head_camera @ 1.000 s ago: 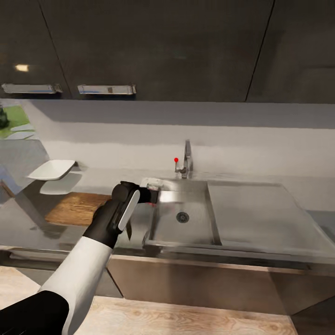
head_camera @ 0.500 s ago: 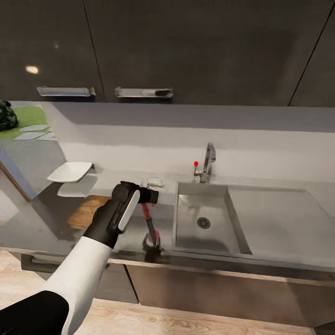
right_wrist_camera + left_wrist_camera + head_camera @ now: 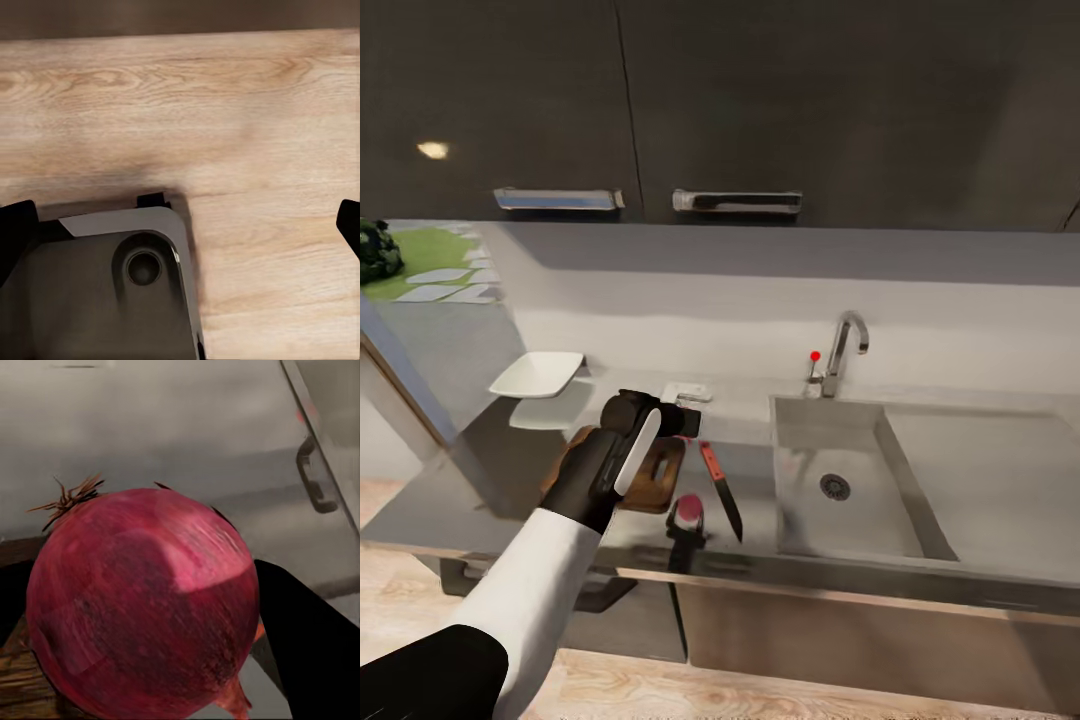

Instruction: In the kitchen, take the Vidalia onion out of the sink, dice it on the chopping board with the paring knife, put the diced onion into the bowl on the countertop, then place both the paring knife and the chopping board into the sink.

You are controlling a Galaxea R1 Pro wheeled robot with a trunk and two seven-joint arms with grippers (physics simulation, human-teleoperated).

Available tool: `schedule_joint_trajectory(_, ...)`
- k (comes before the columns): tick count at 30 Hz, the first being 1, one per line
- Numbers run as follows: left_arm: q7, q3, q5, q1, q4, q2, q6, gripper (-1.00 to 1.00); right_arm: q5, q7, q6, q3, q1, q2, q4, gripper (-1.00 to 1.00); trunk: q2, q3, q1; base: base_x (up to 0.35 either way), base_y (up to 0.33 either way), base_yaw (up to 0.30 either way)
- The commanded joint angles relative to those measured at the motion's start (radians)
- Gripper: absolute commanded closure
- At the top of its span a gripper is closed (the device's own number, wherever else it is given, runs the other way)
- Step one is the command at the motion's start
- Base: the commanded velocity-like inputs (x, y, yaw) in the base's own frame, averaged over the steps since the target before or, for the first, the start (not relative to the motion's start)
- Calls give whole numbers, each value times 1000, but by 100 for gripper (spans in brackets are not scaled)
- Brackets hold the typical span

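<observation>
The onion (image 3: 142, 604) is held between the dark fingers (image 3: 307, 652) of the left gripper (image 3: 685, 520), well above the bench (image 3: 760, 480). Lower down, toward the sink, the knife (image 3: 720, 490) lies flat on the bench, red handle toward the back wall. The board (image 3: 655, 475) lies on the other side, partly hidden by the left arm, with the white bowl (image 3: 540, 373) farther back near the bench's left end.

Over the last second the whole head view has been swung leftward: the sink (image 3: 850, 480) is now shown further right, empty down to its drain, and the knife has been brought clear of the arm. The onion is thus judged to be out of the sink and on its way to the board.

The right gripper's fingers (image 3: 15, 232) are seen wide apart with nothing between them, over the wooden floor (image 3: 247, 150).
</observation>
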State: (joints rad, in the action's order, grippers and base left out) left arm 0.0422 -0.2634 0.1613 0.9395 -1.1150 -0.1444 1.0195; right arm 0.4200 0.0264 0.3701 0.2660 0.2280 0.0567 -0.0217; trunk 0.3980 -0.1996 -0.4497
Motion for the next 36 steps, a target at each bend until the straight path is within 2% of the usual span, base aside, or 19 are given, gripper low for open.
schedule_joint_trajectory(1, 4, 0, 7, 1, 0, 0, 4, 100, 6, 3, 3, 9, 1, 0, 0, -100, 2, -2, 0, -117, 282, 0)
schedule_joint_trajectory(17, 4, -19, 7, 1, 3, 0, 4, 100, 6, 3, 3, 9, 1, -5, 0, -100, 2, -2, 0, -29, 297, 0)
schedule_joint_trajectory(26, 4, -19, 7, 1, 6, 0, 4, 100, 6, 3, 3, 9, 1, -5, 0, -100, 2, -2, 0, 83, 289, 0)
schedule_joint_trajectory(36, 4, -20, 7, 1, 14, 0, 4, 100, 6, 3, 3, 9, 1, -5, 0, -100, 2, -2, 0, 7, 181, 0)
